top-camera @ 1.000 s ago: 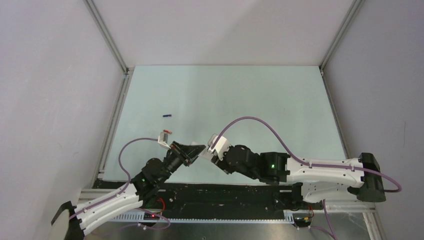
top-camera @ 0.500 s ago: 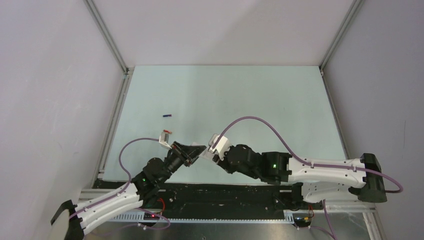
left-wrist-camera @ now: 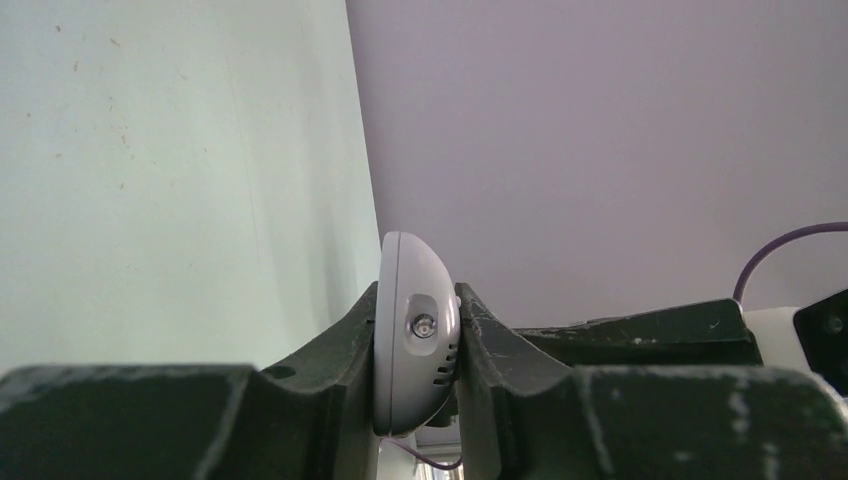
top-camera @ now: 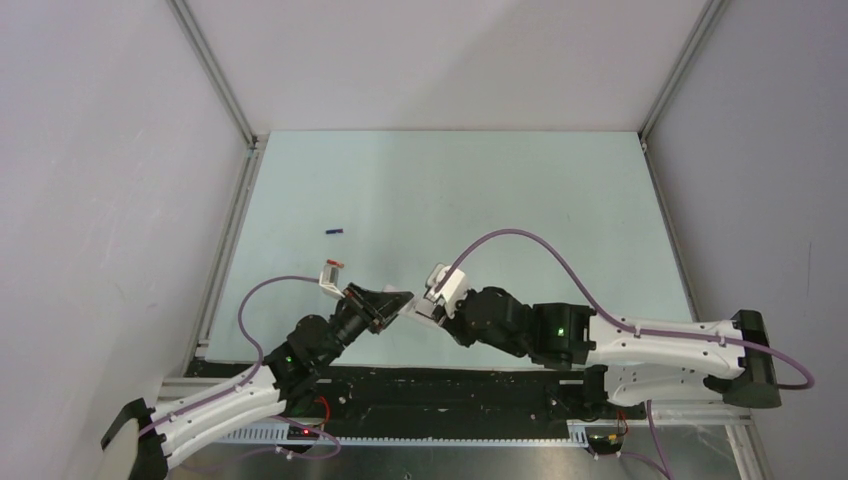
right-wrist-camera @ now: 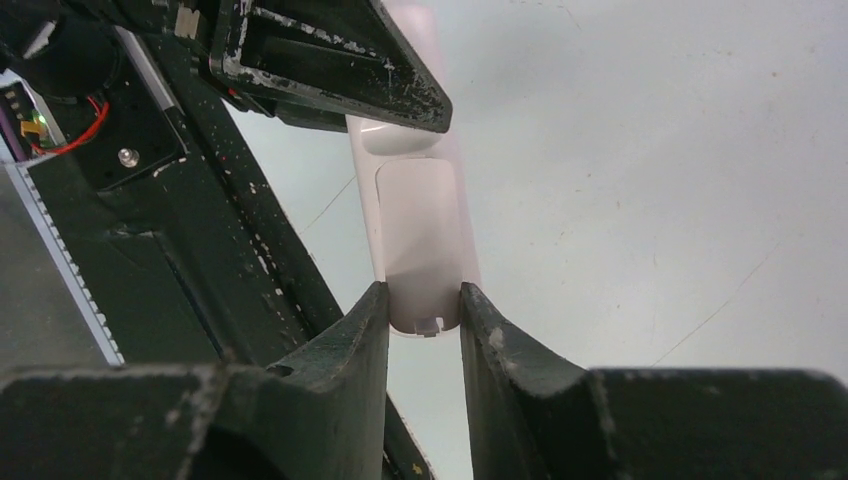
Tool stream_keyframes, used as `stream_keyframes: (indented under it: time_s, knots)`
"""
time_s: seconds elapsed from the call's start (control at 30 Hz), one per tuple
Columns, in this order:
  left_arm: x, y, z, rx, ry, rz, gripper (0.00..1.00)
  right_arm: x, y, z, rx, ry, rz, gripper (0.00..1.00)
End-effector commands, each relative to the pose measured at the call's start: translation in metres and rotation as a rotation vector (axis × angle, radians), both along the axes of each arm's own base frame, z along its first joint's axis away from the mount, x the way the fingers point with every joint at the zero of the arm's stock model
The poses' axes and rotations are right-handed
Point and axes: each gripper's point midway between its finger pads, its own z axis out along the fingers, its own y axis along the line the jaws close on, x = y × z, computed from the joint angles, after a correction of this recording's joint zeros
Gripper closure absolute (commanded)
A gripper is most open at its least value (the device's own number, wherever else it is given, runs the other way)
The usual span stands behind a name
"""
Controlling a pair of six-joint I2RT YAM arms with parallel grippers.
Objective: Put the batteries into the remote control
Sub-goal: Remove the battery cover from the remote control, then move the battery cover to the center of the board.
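Observation:
The remote control (top-camera: pixel 408 303) is a white handset held in the air between my two grippers near the table's front edge. My left gripper (left-wrist-camera: pixel 418 300) is shut on its rounded end (left-wrist-camera: pixel 415 335), one finger on each flat face. My right gripper (right-wrist-camera: pixel 424 300) is shut on the remote's battery cover, its fingers touching both long edges. The remote's back (right-wrist-camera: pixel 420 220), with a cover panel, faces the right wrist camera. A dark blue battery (top-camera: pixel 334 231) lies on the table at the left. A small red-orange piece (top-camera: pixel 335 265), probably the other battery, shows beside the left wrist.
The pale green table (top-camera: pixel 500 200) is walled by white panels with metal rails along its left (top-camera: pixel 225 250) and right sides. A purple cable (top-camera: pixel 510 240) arches over the right arm. A black strip (top-camera: pixel 450 378) runs along the near table edge.
My right gripper's fingers have narrowed onto the remote's battery cover, and the right arm has shifted slightly to the right. The left gripper and remote stay put.

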Motion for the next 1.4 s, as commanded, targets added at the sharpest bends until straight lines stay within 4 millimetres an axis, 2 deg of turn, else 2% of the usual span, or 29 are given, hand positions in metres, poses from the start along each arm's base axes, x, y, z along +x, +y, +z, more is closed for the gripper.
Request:
stream_keyframes:
  time_s: [0.0,0.1,0.33,0.5,0.57,0.67,0.9,1.07,1.13,1.17,1.2,1.23,1.33,1.37]
  knots:
    - [-0.002,0.003,-0.022,0.033,0.028,0.003,1.0,0.012,-0.012,0.024,0.123,0.031,-0.106,0.74]
    - [-0.003,0.003,-0.027,0.06,0.023,-0.001,1.0,0.034,-0.031,0.017,0.152,0.071,-0.221,0.75]
    - [-0.005,0.007,-0.037,0.1,0.035,0.002,1.0,0.076,-0.073,-0.025,0.144,0.169,-0.462,0.74]
    - [-0.004,0.01,-0.038,0.111,0.036,0.016,1.0,0.093,-0.082,-0.063,0.104,0.227,-0.555,0.74]
    - [-0.003,0.011,-0.038,0.114,0.037,0.019,1.0,0.098,-0.085,-0.071,0.092,0.237,-0.583,0.74]
    - [-0.003,0.011,-0.036,0.114,0.031,0.019,1.0,0.103,-0.088,-0.071,0.1,0.235,-0.611,0.73]
    - [-0.004,0.011,-0.033,0.124,0.021,0.019,1.0,0.113,-0.1,-0.053,0.197,0.239,-0.668,0.7]
    - [-0.004,0.011,-0.035,0.135,0.024,0.017,1.0,0.127,-0.115,-0.047,0.259,0.238,-0.763,0.63]
    - [-0.004,0.011,-0.036,0.137,0.028,0.016,1.0,0.142,-0.129,-0.044,0.314,0.261,-0.835,0.61]
    - [-0.004,0.011,-0.036,0.138,0.028,0.014,1.0,0.153,-0.144,-0.044,0.337,0.27,-0.898,0.6]
    - [-0.004,0.011,-0.036,0.14,0.028,0.014,1.0,0.159,-0.147,-0.047,0.363,0.308,-0.931,0.56]
    - [-0.004,0.011,-0.036,0.142,0.027,0.013,1.0,0.171,-0.165,-0.054,0.367,0.329,-1.011,0.53]
    - [-0.004,0.011,-0.036,0.142,0.022,0.015,1.0,0.198,-0.197,-0.063,0.381,0.381,-1.185,0.42]
    - [-0.003,0.011,-0.036,0.143,0.021,0.017,1.0,0.207,-0.2,-0.068,0.364,0.396,-1.218,0.36]
